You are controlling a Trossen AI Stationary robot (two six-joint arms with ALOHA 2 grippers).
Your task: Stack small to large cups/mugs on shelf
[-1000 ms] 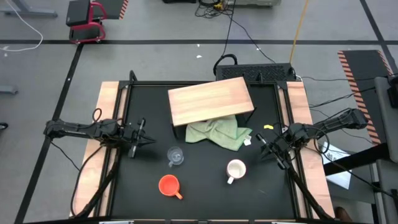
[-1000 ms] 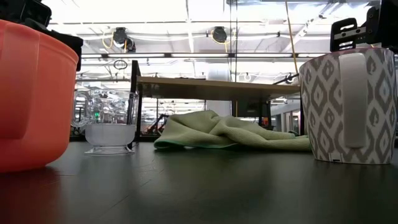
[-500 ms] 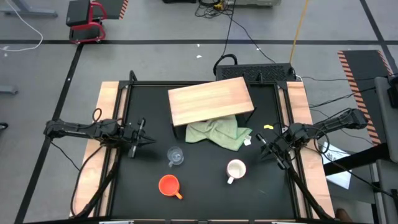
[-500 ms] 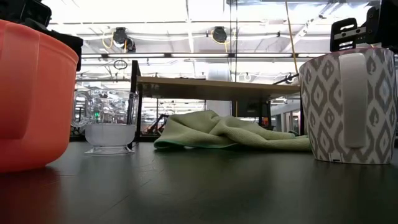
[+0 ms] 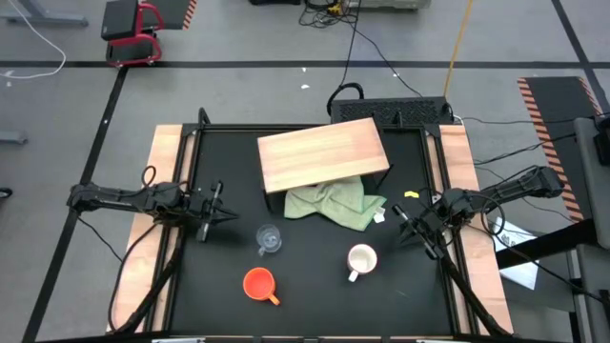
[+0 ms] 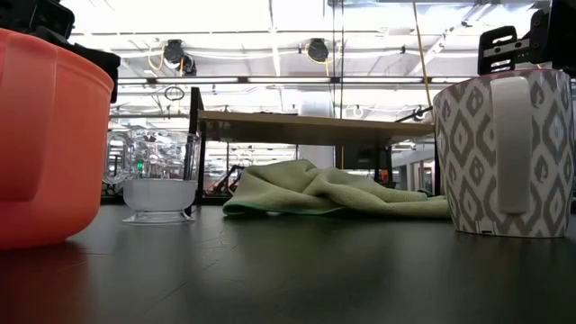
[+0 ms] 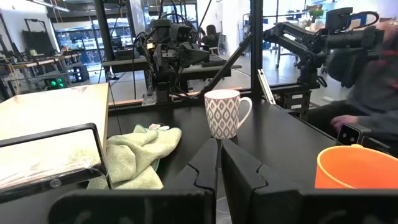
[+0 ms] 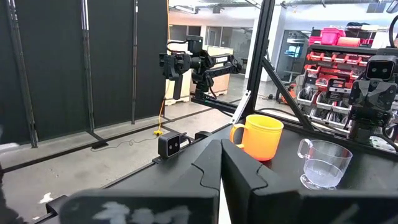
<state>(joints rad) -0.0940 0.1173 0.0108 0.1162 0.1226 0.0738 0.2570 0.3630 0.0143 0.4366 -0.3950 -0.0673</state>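
A small clear glass cup (image 5: 269, 238) stands on the black table left of centre. An orange mug (image 5: 259, 283) stands near the front edge. A white patterned mug (image 5: 361, 260) stands right of centre. The tan wooden shelf (image 5: 322, 154) stands on black legs at the back, over part of a green cloth (image 5: 335, 204). My left gripper (image 5: 229, 215) is shut and empty at the left, a short way from the glass cup. My right gripper (image 5: 398, 215) is shut and empty at the right, beyond the white mug.
The green cloth lies crumpled under the shelf's front edge and in front of it. A small yellow object (image 5: 411, 194) lies near the right rail. Wooden side boards (image 5: 164, 181) flank the black mat. A person (image 7: 373, 81) shows beyond the table in the left wrist view.
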